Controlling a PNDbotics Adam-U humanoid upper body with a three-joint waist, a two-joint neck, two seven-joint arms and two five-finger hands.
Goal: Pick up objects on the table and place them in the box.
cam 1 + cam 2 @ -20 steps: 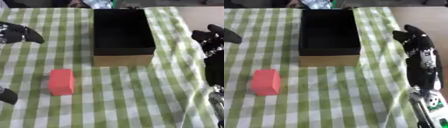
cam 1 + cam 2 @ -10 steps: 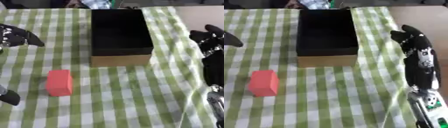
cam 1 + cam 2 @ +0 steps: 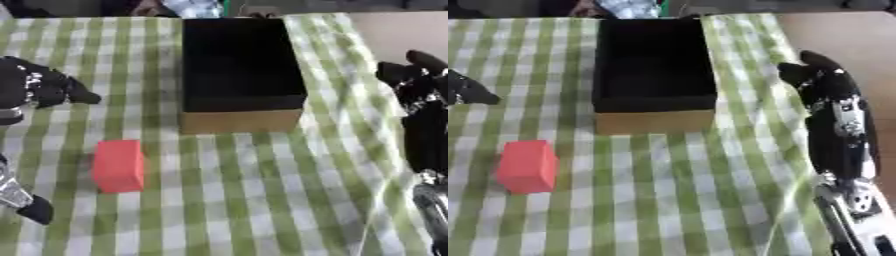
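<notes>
Red block on the checked cloth, box at the far centre, both hands apart from them.

Left eye view: the red block [image 3: 118,165] lies near left on the green checked tablecloth [image 3: 262,190], well apart from the black-lined box [image 3: 239,70]. The left hand [image 3: 39,87] hovers at the left edge, fingers open, holding nothing.
Right eye view: the right hand [image 3: 820,80] stands right of the box, fingers curled, empty.

open-topped black-lined cardboard box [image 3: 241,75] on green-and-white checked tablecloth [image 3: 262,190], far centre | red rectangular block [image 3: 118,165] on cloth, nearer than box and to its left, apart from it | left hand [image 3: 39,87] at left edge, beyond block | right hand [image 3: 820,80] right of box
</notes>
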